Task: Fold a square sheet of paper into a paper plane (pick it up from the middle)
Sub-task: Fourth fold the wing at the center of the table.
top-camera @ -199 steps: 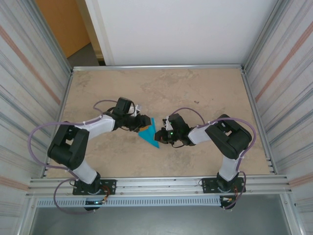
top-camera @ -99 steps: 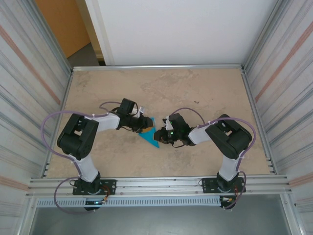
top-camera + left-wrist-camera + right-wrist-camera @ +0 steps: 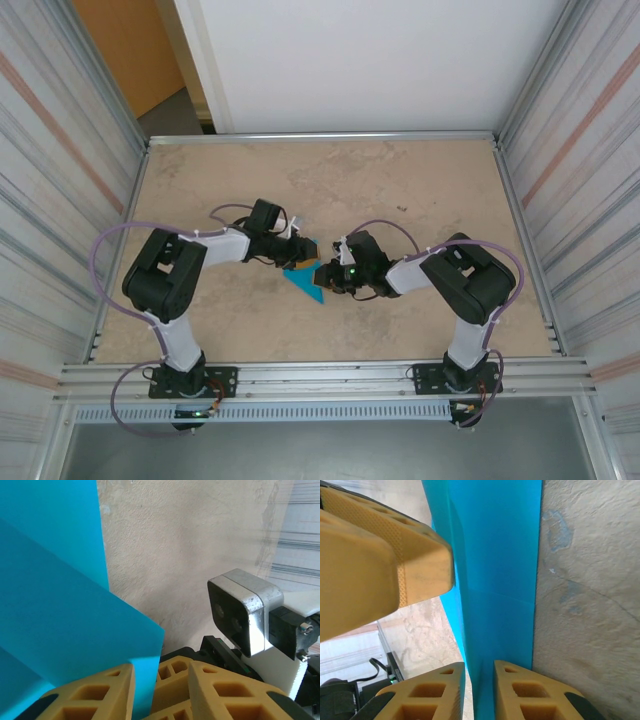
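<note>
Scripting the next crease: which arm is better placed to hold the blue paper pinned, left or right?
Right, tentatively. The left gripper has the folded paper loose between its fingers at a flap corner. The right gripper straddles the long edge more closely; whether it grips is unclear.

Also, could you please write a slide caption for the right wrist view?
Folded blue paper runs between the right gripper's yellow fingers, with the left gripper's finger alongside, over the table.
</note>
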Tool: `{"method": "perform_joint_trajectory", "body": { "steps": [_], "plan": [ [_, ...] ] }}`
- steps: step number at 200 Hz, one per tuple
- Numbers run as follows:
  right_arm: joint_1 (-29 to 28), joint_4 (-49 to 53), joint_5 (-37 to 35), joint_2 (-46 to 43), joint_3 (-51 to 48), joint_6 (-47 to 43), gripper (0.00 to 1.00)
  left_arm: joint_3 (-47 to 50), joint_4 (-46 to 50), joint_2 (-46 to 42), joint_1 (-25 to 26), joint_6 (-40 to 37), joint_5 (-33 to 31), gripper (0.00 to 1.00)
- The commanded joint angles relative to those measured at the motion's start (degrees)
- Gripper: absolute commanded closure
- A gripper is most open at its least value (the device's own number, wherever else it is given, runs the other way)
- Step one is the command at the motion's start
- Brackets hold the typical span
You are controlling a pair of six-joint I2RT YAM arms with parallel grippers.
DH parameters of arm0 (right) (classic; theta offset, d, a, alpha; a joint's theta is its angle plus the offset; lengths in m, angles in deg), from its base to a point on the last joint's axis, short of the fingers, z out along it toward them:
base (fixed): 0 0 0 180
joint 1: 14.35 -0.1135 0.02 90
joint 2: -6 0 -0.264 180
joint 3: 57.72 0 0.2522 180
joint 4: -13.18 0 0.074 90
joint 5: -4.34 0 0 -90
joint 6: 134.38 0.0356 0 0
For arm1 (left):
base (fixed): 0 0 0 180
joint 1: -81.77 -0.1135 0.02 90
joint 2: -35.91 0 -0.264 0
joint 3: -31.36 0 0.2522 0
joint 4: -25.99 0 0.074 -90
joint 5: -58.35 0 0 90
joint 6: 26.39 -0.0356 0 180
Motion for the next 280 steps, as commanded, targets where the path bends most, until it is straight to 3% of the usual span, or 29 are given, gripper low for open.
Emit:
{"method": "perform_joint_trajectory", "body": {
  "steps": [1,54,204,253,280],
  "plan": [
    [1.2,4.9,-2.3,1.4,-1.8,0.9,0.83,-1.2,0.5,0.5,0.2,-1.5,1.7,0.66],
    [1.4,4.9,-2.3,1.9,-2.2,1.5,0.9,-1.4,0.6,-3.3,-0.4,-0.8,0.4,0.66],
    [2.1,2.4,-1.1,2.9,-3.5,2.2,0.92,-1.4,1.8,-2.4,-1.5,-1.9,-1.0,0.69],
    [2.2,8.1,1.6,2.8,-0.2,-4.3,0.92,4.8,1.6,-8.0,-3.5,-1.4,-6.2,0.69],
    [3.5,12.8,6.5,3.2,2.2,-10.8,0.93,6.9,1.4,-9.3,-4.0,-1.0,-6.8,0.72]
  ]
}}
